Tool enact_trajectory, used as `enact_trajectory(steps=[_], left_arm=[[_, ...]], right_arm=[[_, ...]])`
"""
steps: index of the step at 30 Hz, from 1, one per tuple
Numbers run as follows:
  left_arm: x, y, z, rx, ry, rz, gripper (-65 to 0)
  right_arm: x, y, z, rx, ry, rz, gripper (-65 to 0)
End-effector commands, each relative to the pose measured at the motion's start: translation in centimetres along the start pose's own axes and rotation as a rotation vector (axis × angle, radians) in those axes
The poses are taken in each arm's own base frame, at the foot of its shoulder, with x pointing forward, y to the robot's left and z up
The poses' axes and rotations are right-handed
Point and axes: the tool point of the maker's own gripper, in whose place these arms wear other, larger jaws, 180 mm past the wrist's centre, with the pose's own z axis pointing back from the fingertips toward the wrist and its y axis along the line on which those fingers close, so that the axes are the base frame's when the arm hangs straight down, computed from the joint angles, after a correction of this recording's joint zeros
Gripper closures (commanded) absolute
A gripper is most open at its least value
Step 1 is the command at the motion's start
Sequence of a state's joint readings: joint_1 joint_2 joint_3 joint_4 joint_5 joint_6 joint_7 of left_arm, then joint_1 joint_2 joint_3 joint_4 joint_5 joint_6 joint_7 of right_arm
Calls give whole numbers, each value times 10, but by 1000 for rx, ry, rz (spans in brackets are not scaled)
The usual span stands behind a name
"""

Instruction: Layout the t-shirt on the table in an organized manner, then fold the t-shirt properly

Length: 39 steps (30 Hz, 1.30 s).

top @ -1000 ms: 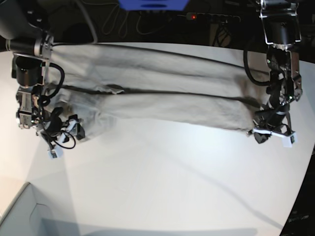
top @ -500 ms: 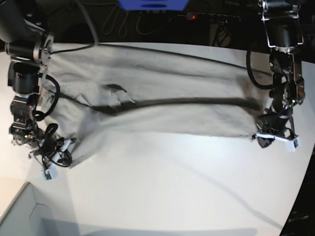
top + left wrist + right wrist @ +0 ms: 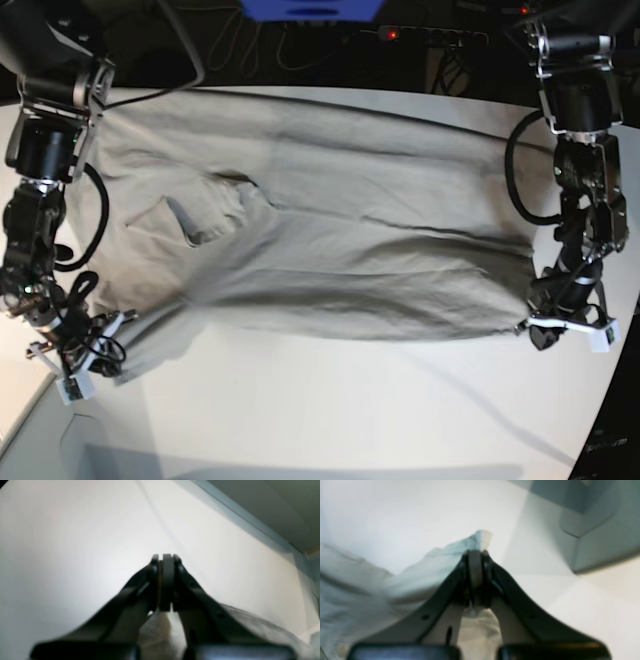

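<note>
The light grey-beige t-shirt [image 3: 340, 240] lies spread wide across the white table [image 3: 350, 410], with its collar [image 3: 222, 200] at the left middle. My left gripper [image 3: 562, 322] is shut on the shirt's near right corner. In the left wrist view the left gripper [image 3: 166, 562] is closed, with fabric [image 3: 262, 627] bunched beneath it. My right gripper [image 3: 85, 350] is shut on the shirt's near left corner. In the right wrist view the right gripper [image 3: 475, 560] pinches cloth [image 3: 395, 585], and a corner tip sticks out past it.
A pale box corner [image 3: 30, 440] stands at the near left, also showing in the right wrist view [image 3: 595, 517]. Cables and a power strip [image 3: 430, 35] lie beyond the table's far edge. The table's curved edge [image 3: 600, 400] runs down the right.
Both grippers have moved toward the near side, pulling the shirt's near edge with them. The folded shirt has opened out and covers more of the table.
</note>
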<state>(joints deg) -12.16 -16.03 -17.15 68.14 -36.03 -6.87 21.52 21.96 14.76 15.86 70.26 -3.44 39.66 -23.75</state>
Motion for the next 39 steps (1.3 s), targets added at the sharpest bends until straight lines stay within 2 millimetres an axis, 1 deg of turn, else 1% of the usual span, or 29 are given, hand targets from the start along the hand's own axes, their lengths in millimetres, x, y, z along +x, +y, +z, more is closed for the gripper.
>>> enact_trajectory(steps=[1,3,5,9,11,13,15,17,19,22,24,26,27,30,33,35,37,39], left_arm=[[25,-7,-2,-20,-63,-15,0],[25,-9,-3,-23,-65,-11,0],[26,-10,-3,-25,-67,-9,0],[26,-9,-3,-23,-68,-7,0],[26,-8,-3,-20,-67,-8,0],[22,-4,-4,-13,-62,-3,0],[26,-2,-4,-9,-94,6,0],[29,0,-3,-6,-129,5,0],[27,1,-1,-16,-150,2,0],[28,-21,2,-139,-177,-34,0],[24,-36,4,-212,-180,-41,0],[23,-43,6,-252,-179,-51,0],[19,-43,8,-257,-171,-53,0],[15,-39,13,-255,-168,-58,0],[12,-35,15,-250,-162,-55,0],[8,-26,18,-231,-155,-51,0],[13,-15,21,-205,-175,-31,0],[18,-5,24,-182,-192,-19,0]], right_arm=[[31,-11,7,-27,-95,5,0],[34,-14,17,-54,-113,-1,0],[29,-13,26,-73,-110,0,0],[11,1,42,-76,-96,13,0],[4,14,49,-68,-94,15,0],[-1,24,56,-62,-91,21,0],[-8,34,66,-59,-88,28,0],[-12,40,78,-70,-93,24,0],[-13,45,87,-80,-98,20,0],[-15,46,104,-112,-104,16,0],[-17,46,113,-131,-105,10,0],[-19,46,122,-146,-102,14,0],[-23,50,127,-148,-95,11,0],[-33,58,136,-140,-70,14,0],[-45,66,138,-127,-42,-4,0],[-52,70,141,-125,-29,-17,0],[-56,70,145,-134,-27,-30,0],[-57,74,147,-129,-46,-43,0]])
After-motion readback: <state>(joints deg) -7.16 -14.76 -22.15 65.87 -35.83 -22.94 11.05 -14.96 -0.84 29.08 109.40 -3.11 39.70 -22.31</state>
